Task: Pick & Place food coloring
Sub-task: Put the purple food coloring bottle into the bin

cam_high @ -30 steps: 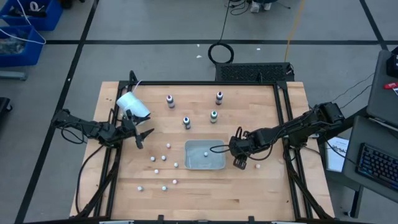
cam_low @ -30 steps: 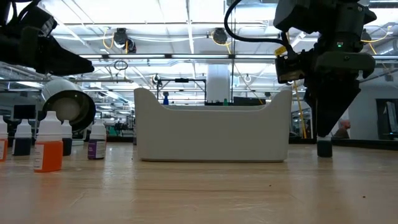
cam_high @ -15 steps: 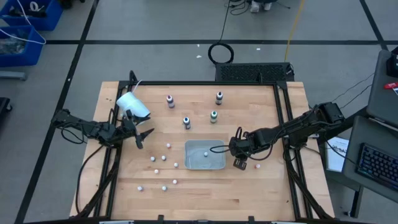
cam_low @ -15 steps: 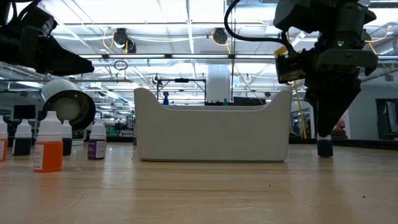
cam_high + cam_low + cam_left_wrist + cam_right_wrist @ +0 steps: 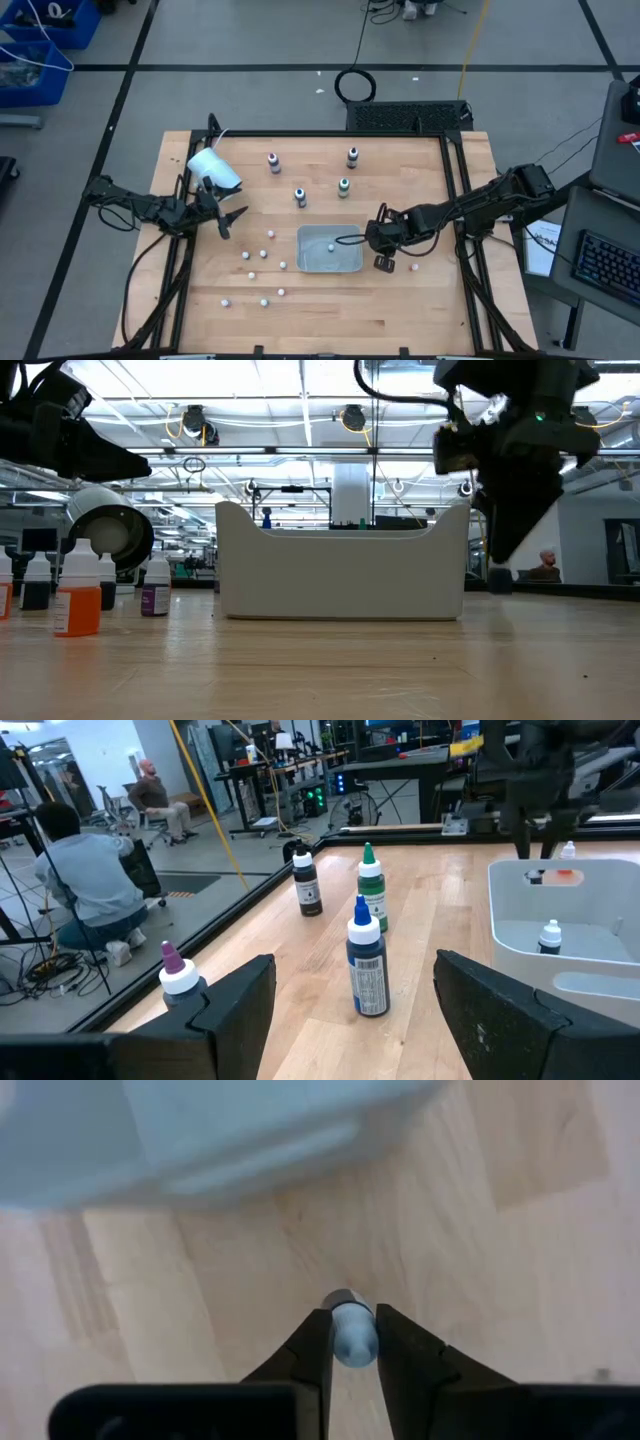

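Four small food coloring bottles stand upright on the wooden bench (image 5: 420,300) in its far half, seen from above: a pink-capped bottle (image 5: 273,161) at about eleven o'clock from the bench's middle, a dark bottle (image 5: 352,156) at about one o'clock, a blue bottle (image 5: 300,196) and a green bottle (image 5: 343,186) nearer the middle, the pair side by side and apart from each other; from the left wrist view the same bottles show as blue (image 5: 367,958) nearest, green (image 5: 371,887) behind it, dark (image 5: 306,884) farther off, and pink-capped (image 5: 180,976) close to the bench's edge; just near of the blue and green bottles sits a pale rectangular tray (image 5: 305,262); inside it a small bottle-like thing with a white cap (image 5: 550,935) stands upright near its middle; the right gripper (image 5: 385,263) hangs at the tray's three o'clock side, its jaws clamped on a small pale object (image 5: 351,1328) just above the bare wood; scattered small white-capped bottles stand at the tray's nine and seven o'clock; a large white lamp hangs tilted above the bench near its ten o'clock corner; the left gripper (image 5: 226,221) waits just near of that lamp, jaws spread apart; people (image 5: 95,880) sit in the room beyond.
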Tool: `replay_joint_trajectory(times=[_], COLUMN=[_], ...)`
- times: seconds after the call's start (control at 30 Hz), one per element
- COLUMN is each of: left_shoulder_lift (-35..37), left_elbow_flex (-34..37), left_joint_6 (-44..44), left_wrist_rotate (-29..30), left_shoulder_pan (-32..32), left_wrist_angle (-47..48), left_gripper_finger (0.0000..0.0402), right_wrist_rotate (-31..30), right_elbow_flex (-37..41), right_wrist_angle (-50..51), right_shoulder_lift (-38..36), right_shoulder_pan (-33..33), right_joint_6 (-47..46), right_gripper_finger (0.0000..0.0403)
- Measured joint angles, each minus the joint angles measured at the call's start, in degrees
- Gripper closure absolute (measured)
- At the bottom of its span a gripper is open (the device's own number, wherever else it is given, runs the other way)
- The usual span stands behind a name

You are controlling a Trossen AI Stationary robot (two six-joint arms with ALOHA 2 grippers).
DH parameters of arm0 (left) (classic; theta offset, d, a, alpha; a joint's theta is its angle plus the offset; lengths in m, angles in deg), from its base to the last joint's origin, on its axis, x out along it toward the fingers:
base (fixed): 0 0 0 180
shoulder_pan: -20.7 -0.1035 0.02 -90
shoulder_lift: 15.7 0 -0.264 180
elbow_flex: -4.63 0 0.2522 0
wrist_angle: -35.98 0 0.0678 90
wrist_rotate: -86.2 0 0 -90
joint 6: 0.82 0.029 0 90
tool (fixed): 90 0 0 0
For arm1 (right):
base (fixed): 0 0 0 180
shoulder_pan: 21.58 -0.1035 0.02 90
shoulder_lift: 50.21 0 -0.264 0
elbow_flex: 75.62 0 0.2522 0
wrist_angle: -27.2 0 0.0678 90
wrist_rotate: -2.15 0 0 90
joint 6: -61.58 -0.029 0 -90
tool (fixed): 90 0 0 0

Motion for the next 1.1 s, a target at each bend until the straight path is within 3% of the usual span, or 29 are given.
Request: replay_joint_trajectory(times=[0.27, 0.43, 0.67, 0.93, 1.1], left_shoulder_lift=[0.0, 0.0, 0.0, 0.0, 0.0], left_elbow_flex=[0.0, 0.0, 0.0, 0.02, 0.0], left_joint_6=[0.0, 0.0, -0.12, -0.19, -0.26], left_wrist_rotate=[0.0, 0.0, -0.01, -0.02, -0.33], left_shoulder_pan=[0.0, 0.02, 0.01, 0.02, 0.0], left_wrist_angle=[-0.09, -0.09, -0.15, -0.18, -0.18], left_gripper_finger=[0.0128, 0.0128, 0.0128, 0.0128, 0.0128], right_wrist_rotate=[-9.08, -12.93, -9.54, -4.28, -2.04], right_elbow_flex=[-15.4, -22.26, -25.43, -35.27, -37.11], right_wrist_angle=[14.89, 15.86, 10.81, 13.45, 16.45], right_shoulder_lift=[-0.36, -0.22, 5.63, 18.94, 24.39], right_shoulder_pan=[-0.03, 0.0, 0.11, 0.4, 1.69], right_joint_6=[5.23, 9.6, 17.51, 24.45, 26.12], right_gripper_finger=[0.0355, 0.0355, 0.0355, 0.0355, 0.0355])
